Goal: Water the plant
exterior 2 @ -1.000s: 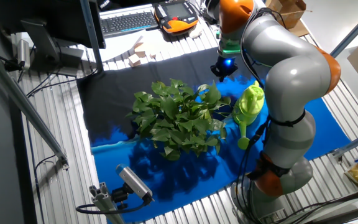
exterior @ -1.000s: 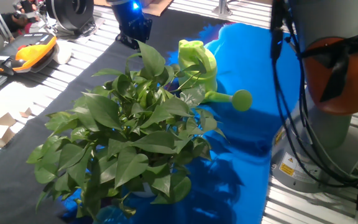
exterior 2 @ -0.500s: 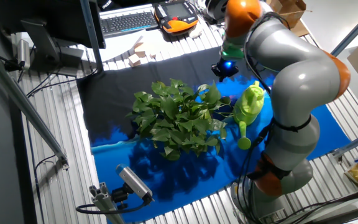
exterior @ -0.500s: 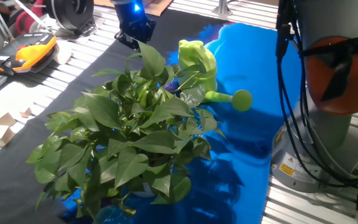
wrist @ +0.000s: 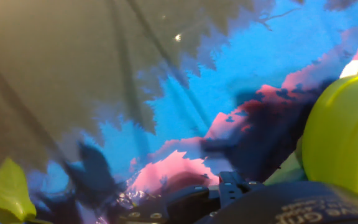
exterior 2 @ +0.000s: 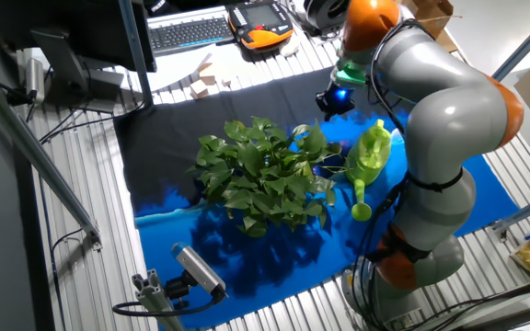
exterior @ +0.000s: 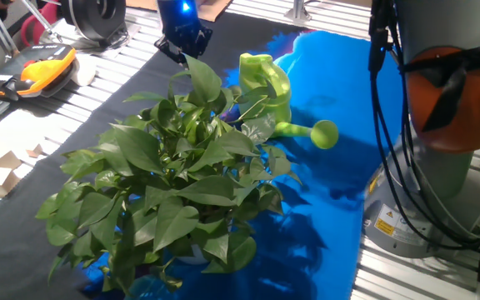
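Change: the claw (exterior: 182,42) has stayed in place over the last second; I judge it is lining up a grasp
Meaning: can untouched, no watering begun
Arm: elbow arched high, wrist pointing down, hovering at 10 o'clock of the can, above the tabletop (exterior: 332,67)
Claw: holds nothing; how far open, I cannot tell
Plant: the plant (exterior: 173,175) stands at 7 o'clock of the can, leaves touching it
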